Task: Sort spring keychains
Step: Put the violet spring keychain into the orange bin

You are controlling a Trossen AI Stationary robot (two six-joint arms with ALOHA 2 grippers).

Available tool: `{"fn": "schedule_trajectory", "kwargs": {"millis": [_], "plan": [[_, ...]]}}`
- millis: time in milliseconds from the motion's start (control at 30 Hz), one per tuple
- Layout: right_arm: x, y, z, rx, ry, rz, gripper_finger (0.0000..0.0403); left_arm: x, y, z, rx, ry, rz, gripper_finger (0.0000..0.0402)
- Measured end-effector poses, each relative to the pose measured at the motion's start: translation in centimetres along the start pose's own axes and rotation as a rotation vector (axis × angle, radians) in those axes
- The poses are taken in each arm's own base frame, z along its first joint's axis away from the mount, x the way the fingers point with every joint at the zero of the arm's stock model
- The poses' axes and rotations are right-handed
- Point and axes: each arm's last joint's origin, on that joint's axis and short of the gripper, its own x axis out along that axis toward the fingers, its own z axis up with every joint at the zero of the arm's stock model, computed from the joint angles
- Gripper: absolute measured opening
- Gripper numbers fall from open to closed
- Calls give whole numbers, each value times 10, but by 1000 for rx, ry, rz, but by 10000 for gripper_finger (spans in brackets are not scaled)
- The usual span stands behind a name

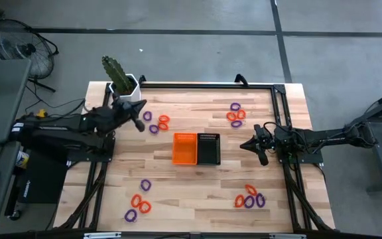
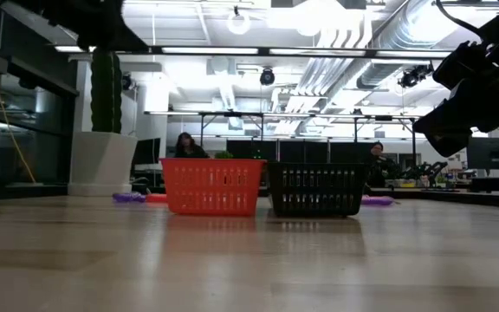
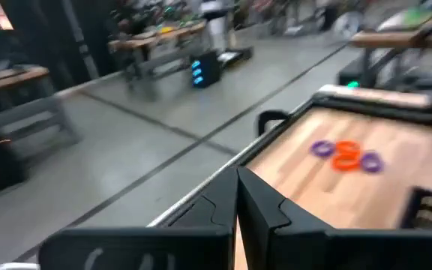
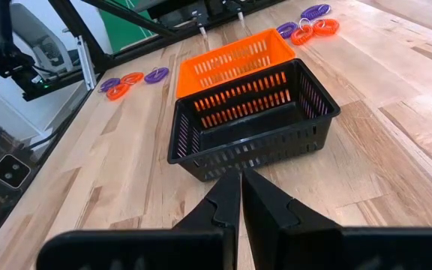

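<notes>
Orange and purple spring keychains lie flat on the wooden table in four clusters: far left [image 1: 156,123], far right [image 1: 236,115], near left [image 1: 139,202] and near right [image 1: 251,198]. At the table's middle stand an orange bin [image 1: 185,148] and, touching its right side, a black bin [image 1: 208,148]. My left gripper [image 1: 141,111] is shut and empty, raised above the far-left cluster; its wrist view looks toward the far-right keychains [image 3: 345,156]. My right gripper [image 4: 240,187] is shut and empty, just right of the black bin [image 4: 253,124], pointing at it.
A cactus in a white pot [image 1: 121,81] stands at the table's far left corner, close behind my left gripper. A black frame rail [image 1: 204,85] runs along the far edge and down both sides. People sit at desks in the room beyond the table.
</notes>
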Motion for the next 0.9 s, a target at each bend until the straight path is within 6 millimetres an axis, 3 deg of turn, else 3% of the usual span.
{"fn": "schedule_trajectory", "kwargs": {"millis": [233, 467, 733, 900], "plan": [[0, 0, 0, 0, 0, 0, 12, 37, -10, 29, 73, 248, 41, 0], [0, 0, 0, 0, 0, 0, 12, 82, -11, 43, -163, 682, -14, 0], [0, 0, 0, 0, 0, 0, 12, 118, -39, 15, -230, 1012, -312, 0], [0, 0, 0, 0, 0, 0, 12, 127, -43, -1, -219, 1121, -308, 0]]}}
